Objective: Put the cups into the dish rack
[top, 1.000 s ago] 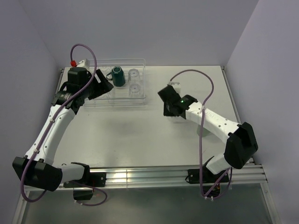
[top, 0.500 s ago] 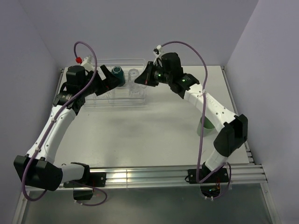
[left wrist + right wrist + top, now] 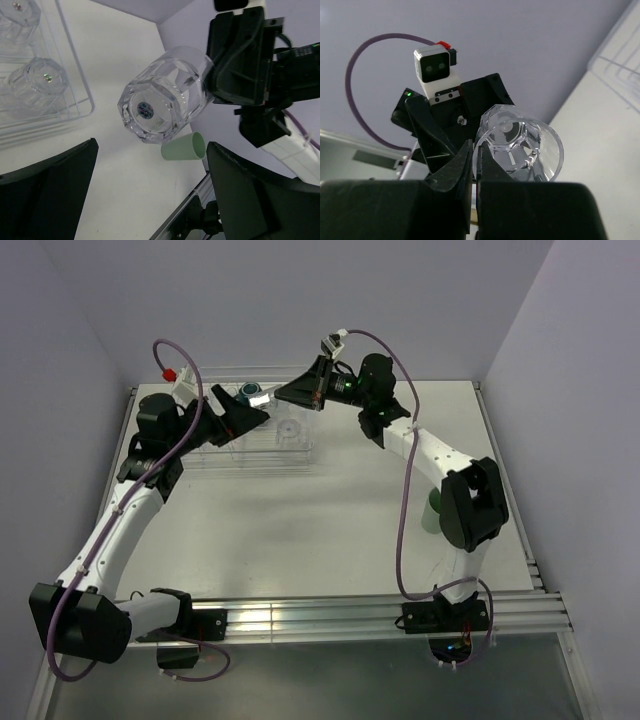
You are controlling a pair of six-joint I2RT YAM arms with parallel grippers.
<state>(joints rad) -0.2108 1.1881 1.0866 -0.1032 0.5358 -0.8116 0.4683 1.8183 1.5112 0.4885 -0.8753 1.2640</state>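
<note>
My right gripper (image 3: 283,395) is shut on the rim of a clear glass tumbler (image 3: 162,95), holding it tilted in the air above the back of the dish rack (image 3: 215,455). The wrist view shows its jaws pinching the tumbler (image 3: 520,145) wall. My left gripper (image 3: 248,412) is open and faces the tumbler's base without touching it. Two more tumblers (image 3: 37,80) sit upside down in the rack (image 3: 75,55). The dark green mug (image 3: 247,391) in the rack is mostly hidden. A mint-green cup (image 3: 432,512) stands on the table at the right.
The rack sits at the table's back left, close to the rear wall. Both arms reach over it and meet there, and the left arm's purple cable (image 3: 190,390) loops above it. The mint-green cup (image 3: 184,147) is close to the right arm's lower link.
The right arm swung from the middle right of the table up and left to the rack, carrying the tumbler. The left gripper opened wider, rose from the rack and turned toward the right gripper.
</note>
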